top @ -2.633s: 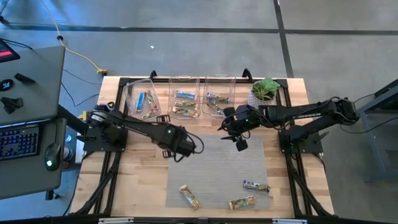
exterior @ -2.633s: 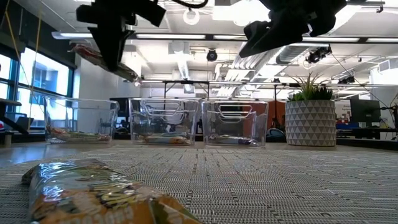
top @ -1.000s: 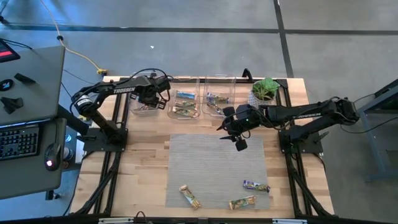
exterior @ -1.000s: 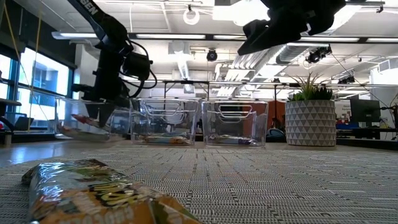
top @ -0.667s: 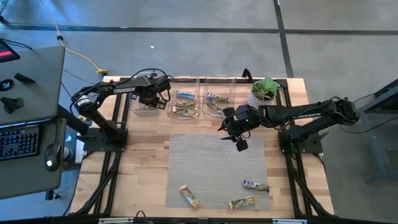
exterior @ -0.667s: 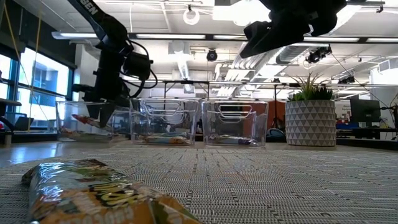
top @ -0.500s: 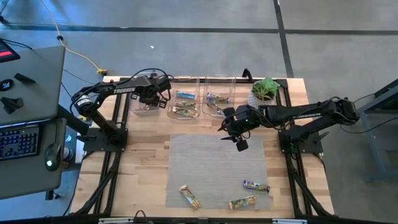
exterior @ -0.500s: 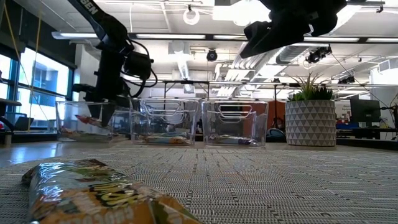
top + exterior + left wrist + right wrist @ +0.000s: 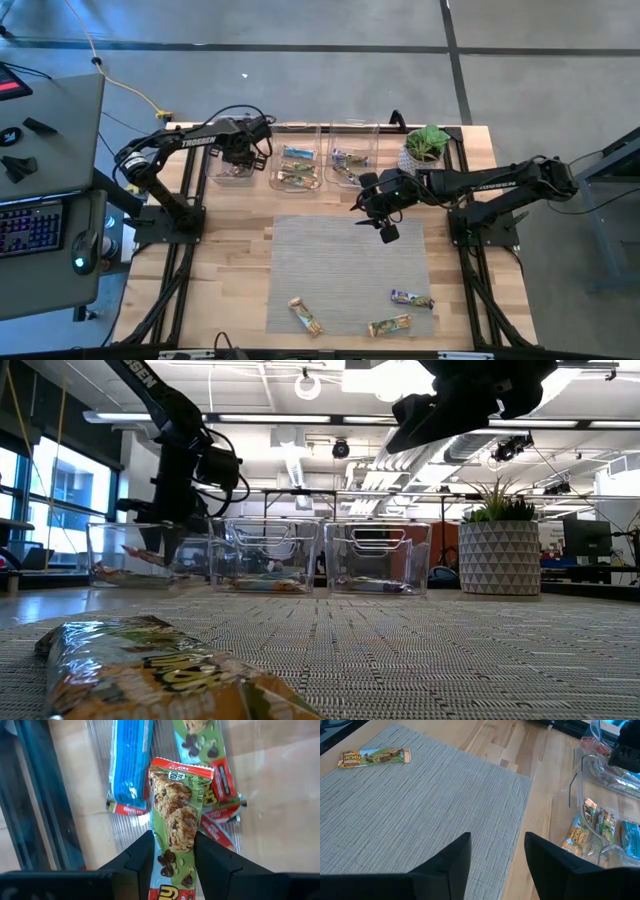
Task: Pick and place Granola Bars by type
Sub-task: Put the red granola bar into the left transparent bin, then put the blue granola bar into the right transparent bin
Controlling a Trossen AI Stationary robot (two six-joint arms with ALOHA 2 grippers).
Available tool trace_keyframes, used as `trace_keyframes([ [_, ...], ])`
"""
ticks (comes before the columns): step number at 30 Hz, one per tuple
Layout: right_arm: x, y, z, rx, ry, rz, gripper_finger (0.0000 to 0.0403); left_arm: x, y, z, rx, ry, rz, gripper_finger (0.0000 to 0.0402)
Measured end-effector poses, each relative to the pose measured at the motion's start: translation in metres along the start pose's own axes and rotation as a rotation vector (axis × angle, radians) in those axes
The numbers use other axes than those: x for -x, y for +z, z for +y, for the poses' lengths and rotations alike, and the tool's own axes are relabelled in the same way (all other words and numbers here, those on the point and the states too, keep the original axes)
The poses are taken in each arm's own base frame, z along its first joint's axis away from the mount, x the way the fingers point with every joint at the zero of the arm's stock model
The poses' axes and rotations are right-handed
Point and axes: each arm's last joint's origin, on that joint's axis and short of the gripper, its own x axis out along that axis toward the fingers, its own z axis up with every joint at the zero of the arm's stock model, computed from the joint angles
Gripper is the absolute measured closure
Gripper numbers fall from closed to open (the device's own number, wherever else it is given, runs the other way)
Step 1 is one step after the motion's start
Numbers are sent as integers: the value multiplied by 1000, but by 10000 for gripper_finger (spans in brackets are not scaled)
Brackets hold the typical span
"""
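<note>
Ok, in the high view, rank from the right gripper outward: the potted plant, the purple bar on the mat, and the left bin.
From the right gripper, above the mat's far right part:
1. Potted plant, at the table's far right corner.
2. Purple bar, on the mat's near right; only a little farther than the plant.
3. Left bin, far left of the bin row, clearly farthest.

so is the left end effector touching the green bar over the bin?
Touching. Left wrist view: both fingers of the left end effector press the green bar from either side.

A green-wrapped granola bar with red ends [image 9: 176,820] showed oat-and-chocolate print; a blue-wrapped bar [image 9: 131,765] lay upper left; a grey woven mat [image 9: 345,270] covered pale wood.
</note>
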Motion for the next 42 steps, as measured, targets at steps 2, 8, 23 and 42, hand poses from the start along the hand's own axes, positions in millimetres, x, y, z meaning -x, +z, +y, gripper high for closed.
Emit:
trace_keyframes([
  [2,0,0,0,0,0,0,234,0,1,1,4,4,-11,281],
  [8,0,0,0,0,0,0,234,0,6,-1,8,-8,-56,236],
  [23,0,0,0,0,0,0,234,58,31,2,-87,-72,-27,185],
  [42,-3,6,54,-42,309,40,234,220,-17,-72,-488,-418,-448,193],
])
